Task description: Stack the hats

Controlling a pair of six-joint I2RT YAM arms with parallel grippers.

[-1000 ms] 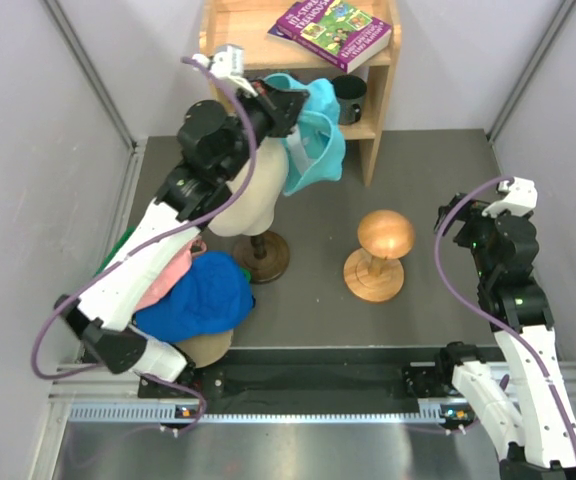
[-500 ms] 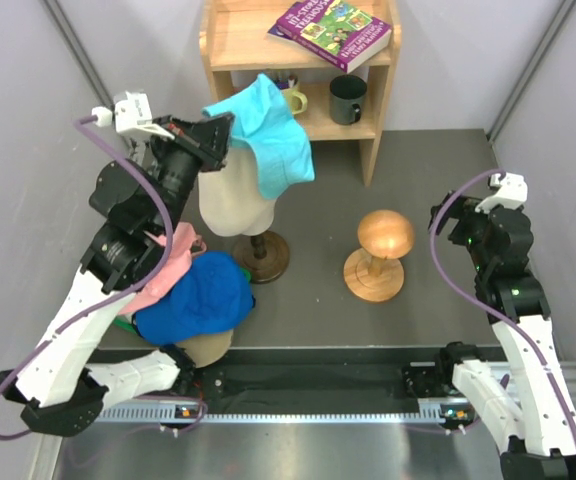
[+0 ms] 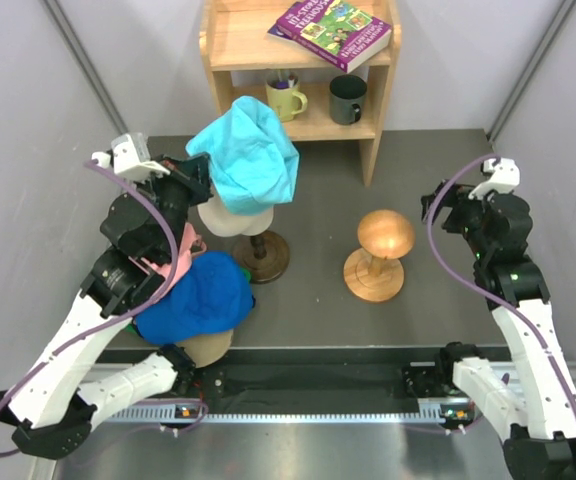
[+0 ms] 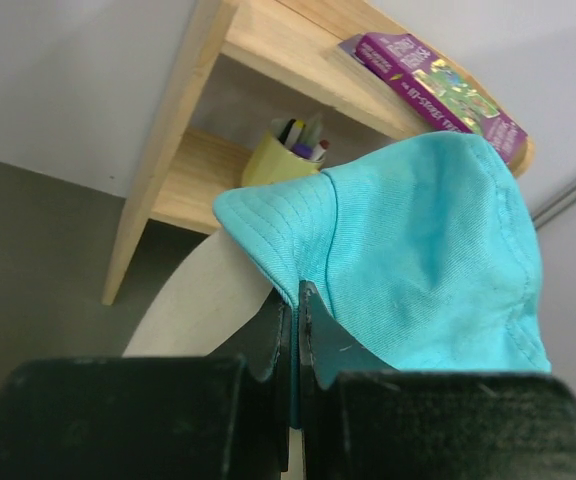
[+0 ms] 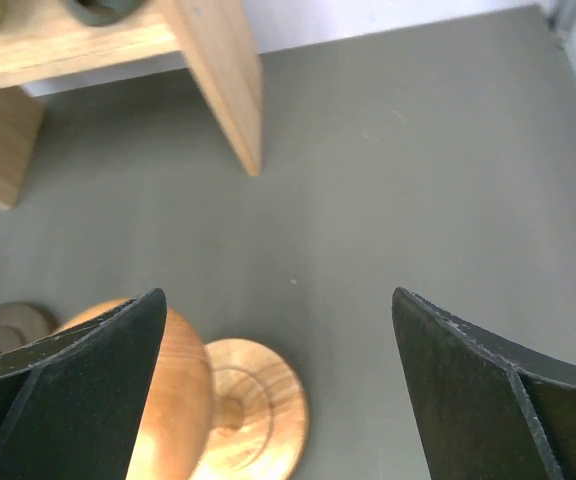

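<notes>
Stacking was partly done: caps (image 3: 198, 295) were piled at left; cyan hat (image 3: 248, 160) was pinched over mannequin (image 3: 230, 220) by left gripper (image 4: 296, 297); right gripper (image 5: 278, 305) was spread wide, empty.

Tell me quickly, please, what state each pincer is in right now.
Left pincer: closed, gripping the brim of the cyan bucket hat.
Right pincer: open, holding nothing.

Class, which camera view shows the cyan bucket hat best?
Top external: the whole cyan bucket hat shows, over the mannequin head. Left wrist shows it close, its bottom hidden behind the left claw. Right wrist shows none.
</notes>
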